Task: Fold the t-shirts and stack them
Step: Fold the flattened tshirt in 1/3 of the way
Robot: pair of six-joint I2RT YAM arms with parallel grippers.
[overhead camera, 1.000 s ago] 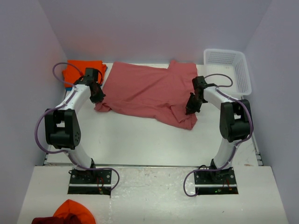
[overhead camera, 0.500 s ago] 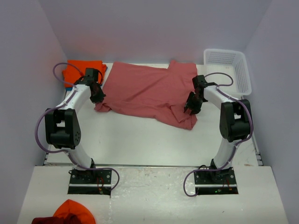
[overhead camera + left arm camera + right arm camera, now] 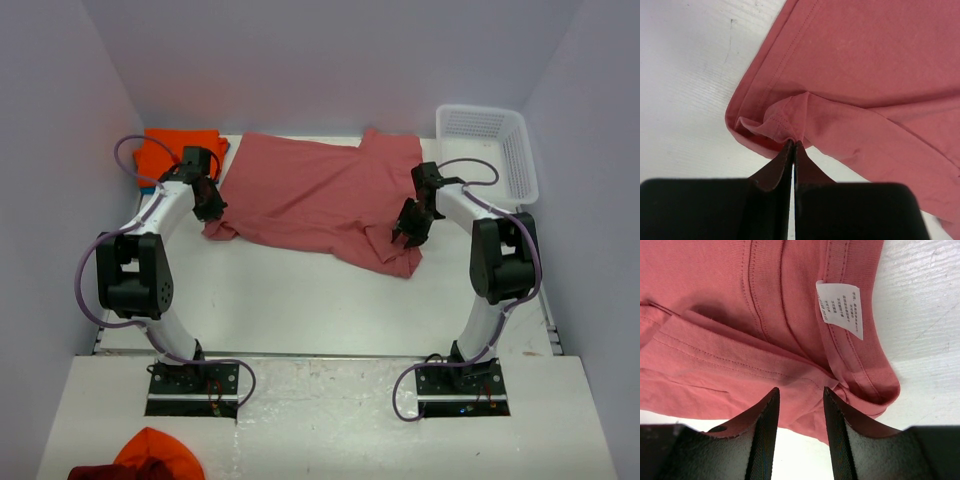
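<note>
Salmon-red t-shirt [image 3: 320,200] spread on the white table [image 3: 300,300], lightly wrinkled, its long side running left to right. At the shirt's near left corner, the left pincer [image 3: 792,146] is pressed together on a small fold of the hem, which bunches into a ridge at its tips. At the shirt's near right corner, the right pincer [image 3: 800,392] stands with its jaws apart over the cloth, gripping nothing; whether its tips touch the fabric cannot be told. The small white tag [image 3: 840,307] lies just beyond them, on the seamed edge. A folded orange t-shirt [image 3: 175,150] lies just off the shirt's far left corner. A white lattice basket [image 3: 528,165] stands to the shirt's right, apart from it.
</note>
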